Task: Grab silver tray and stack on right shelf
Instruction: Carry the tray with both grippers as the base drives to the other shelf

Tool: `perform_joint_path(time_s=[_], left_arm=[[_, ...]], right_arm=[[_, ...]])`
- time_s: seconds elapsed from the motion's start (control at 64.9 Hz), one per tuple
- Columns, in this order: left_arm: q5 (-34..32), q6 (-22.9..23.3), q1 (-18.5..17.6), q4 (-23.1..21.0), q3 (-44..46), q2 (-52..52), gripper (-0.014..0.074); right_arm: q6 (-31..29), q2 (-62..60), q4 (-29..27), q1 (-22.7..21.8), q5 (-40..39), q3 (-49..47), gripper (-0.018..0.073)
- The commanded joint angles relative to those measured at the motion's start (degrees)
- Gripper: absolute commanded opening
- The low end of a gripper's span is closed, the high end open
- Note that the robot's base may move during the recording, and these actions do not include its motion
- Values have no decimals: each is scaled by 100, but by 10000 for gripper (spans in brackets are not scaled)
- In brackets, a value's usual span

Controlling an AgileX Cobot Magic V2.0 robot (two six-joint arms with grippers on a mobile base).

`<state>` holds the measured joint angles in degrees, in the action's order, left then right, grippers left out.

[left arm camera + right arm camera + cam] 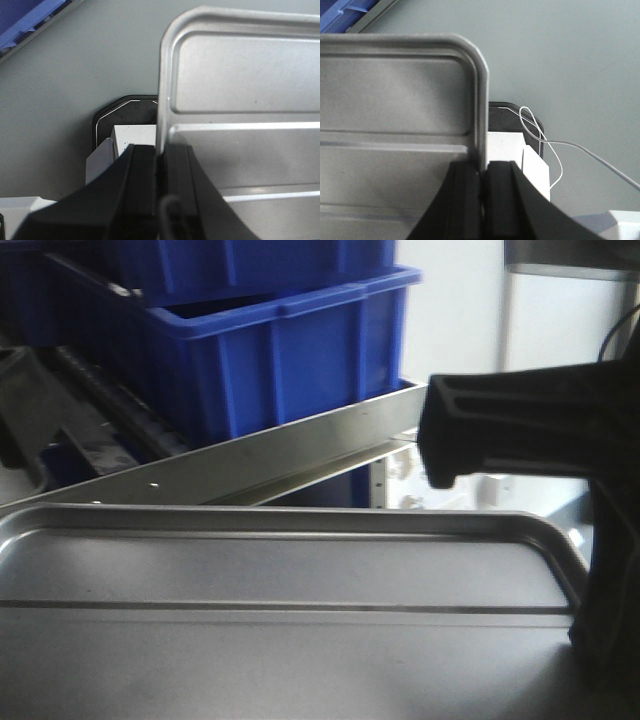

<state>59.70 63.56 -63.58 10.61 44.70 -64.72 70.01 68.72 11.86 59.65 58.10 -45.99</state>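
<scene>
**Silver tray held at both short rims, in front of the shelf**

The silver tray (pixel 280 570) is held clear of any support. It lies roughly level, with its open side facing up. It is below the flat steel front bar (pixel 250 445) of the shelf (pixel 390 480), on the near side and not touching it. A long ridge across the tray base is visible in the front view.

The left pincer (pixel 159 160) is closed on the tray's left rim. One black finger (pixel 137 175) is outside the rim and the other is inside, on the base. The right pincer (pixel 484 172) grips the opposite rim in the same way, with one finger (pixel 465 185) on the tray base and one outside. In the front view the right arm (pixel 540 420) is a dark, blurred mass at the tray's right end.

Two blue bins (pixel 280 360) are stacked behind the front bar. The roller rails to their left are too blurred to describe.

Both wrist views show grey floor (pixel 570 60) beneath the tray. Near each rim they also show a dark rounded plate (pixel 125 112) carrying a white block (pixel 132 137). A thin white cable (pixel 540 135) loops beside the block on the right side.
</scene>
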Motion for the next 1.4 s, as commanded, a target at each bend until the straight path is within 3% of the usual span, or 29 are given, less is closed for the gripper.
perform_joint_path(time_s=[0.0, 1.387], left_arm=[[1706, -3, 5, 504, 66, 123, -99], [1706, -3, 5, 504, 66, 123, -99]], right_arm=[[-49, -130, 483, -64, 1691, -63, 57], [-49, -130, 483, -64, 1713, -63, 57]])
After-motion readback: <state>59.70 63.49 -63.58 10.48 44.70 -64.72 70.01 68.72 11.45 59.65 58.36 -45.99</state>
